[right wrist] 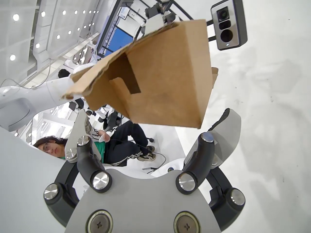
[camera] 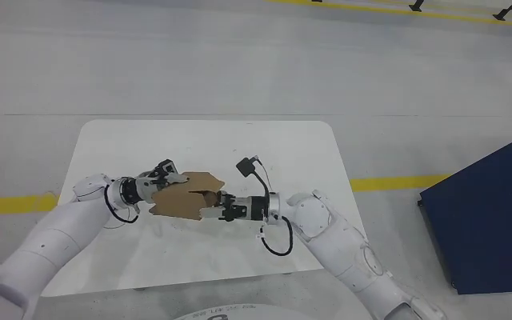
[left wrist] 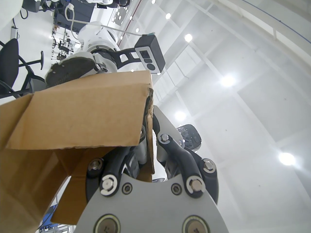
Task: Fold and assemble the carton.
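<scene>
Carton [right wrist: 167, 78]: brown corrugated cardboard, matt and slightly fibrous, with ragged, frayed cut edges. Right gripper [right wrist: 155, 116] and left gripper [left wrist: 154, 134]: base plates and fingers of brushed, satin-finish metal, polished metal bolt heads and smooth black plastic linkages. The fingertip pads [right wrist: 225, 115] are of a dark, rough, grainy, rubber-like material. Table [camera: 264, 144]: smooth white top with a low sheen, lightly speckled and scuffed.

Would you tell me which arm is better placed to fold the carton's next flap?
Probably right: the right tool is open, facing the carton, while the left tool clamps its wall.
</scene>
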Motion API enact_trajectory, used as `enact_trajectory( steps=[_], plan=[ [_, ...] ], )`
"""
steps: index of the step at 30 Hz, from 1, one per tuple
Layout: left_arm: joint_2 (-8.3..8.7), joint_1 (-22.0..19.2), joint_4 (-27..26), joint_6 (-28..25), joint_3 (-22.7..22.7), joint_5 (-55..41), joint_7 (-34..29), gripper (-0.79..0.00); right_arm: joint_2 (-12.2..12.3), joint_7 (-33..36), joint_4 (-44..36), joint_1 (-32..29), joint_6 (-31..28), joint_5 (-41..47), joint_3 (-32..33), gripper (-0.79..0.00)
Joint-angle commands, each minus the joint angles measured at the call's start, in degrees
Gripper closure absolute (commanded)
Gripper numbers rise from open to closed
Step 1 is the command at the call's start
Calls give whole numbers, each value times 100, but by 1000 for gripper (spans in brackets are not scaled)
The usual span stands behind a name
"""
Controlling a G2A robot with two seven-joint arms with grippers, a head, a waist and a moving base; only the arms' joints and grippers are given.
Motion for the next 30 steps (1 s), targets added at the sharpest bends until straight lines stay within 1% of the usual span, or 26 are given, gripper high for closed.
enact_trajectory(
  steps=[1,4,8,13,18,21,26,30],
  plan=[
    [-15,-5,-5,-10,-1,22,0,0,-12,-72,11,44,136,-29,-48,-785],
    [-20,6,-111,-11,-11,62,0,0,-27,-132,43,108,324,-82,-109,-785],
    [25,71,-355,139,-44,43,0,0,-44,-190,75,180,483,-106,-166,-785],
    [119,173,-643,454,-106,-124,0,0,-49,-185,93,212,503,-87,-191,-785],
    [197,232,-812,593,-118,-160,0,0,-51,-192,100,226,543,-105,-205,-785],
    [240,253,-870,659,-144,-241,0,0,-40,-54,62,198,373,6,-187,-785],
    [303,298,-954,846,-197,-464,0,0,35,562,40,47,-139,627,67,-785],
    [356,334,-1060,976,-230,-552,0,0,86,794,73,-31,-275,1013,302,-785]
  ],
)
